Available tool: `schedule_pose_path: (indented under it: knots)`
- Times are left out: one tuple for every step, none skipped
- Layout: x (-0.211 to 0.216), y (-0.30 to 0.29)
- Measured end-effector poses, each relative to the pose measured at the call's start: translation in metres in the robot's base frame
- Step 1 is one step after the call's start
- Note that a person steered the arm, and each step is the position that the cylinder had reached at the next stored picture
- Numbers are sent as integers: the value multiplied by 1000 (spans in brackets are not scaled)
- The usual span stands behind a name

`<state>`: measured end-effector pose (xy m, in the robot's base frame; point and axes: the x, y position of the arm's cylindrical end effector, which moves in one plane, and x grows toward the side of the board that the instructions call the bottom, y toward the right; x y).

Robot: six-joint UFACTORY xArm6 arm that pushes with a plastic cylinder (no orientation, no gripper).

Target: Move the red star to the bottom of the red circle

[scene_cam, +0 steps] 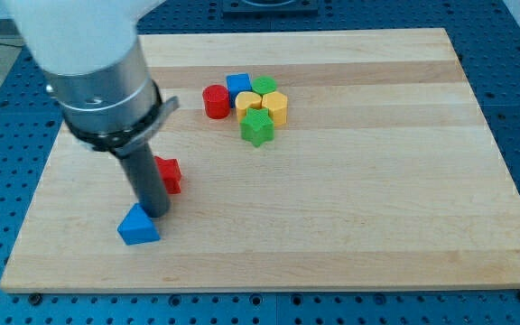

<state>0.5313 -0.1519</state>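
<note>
The red star lies left of the board's middle, partly hidden behind my rod. The red circle stands up and to the right of it, at the left end of a cluster of blocks. My tip rests on the board just below and left of the red star, touching or almost touching it, and right above the blue triangle.
The cluster next to the red circle holds a blue cube, a green block, a yellow block, a yellow hexagon and a green star. The wooden board ends near the blue triangle at the view's bottom left.
</note>
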Motion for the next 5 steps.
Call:
schedule_pose_path:
  knots:
    - [0,-10]
    - [-11,-10]
    - [-35,-5]
    - [-47,29]
    - [-35,44]
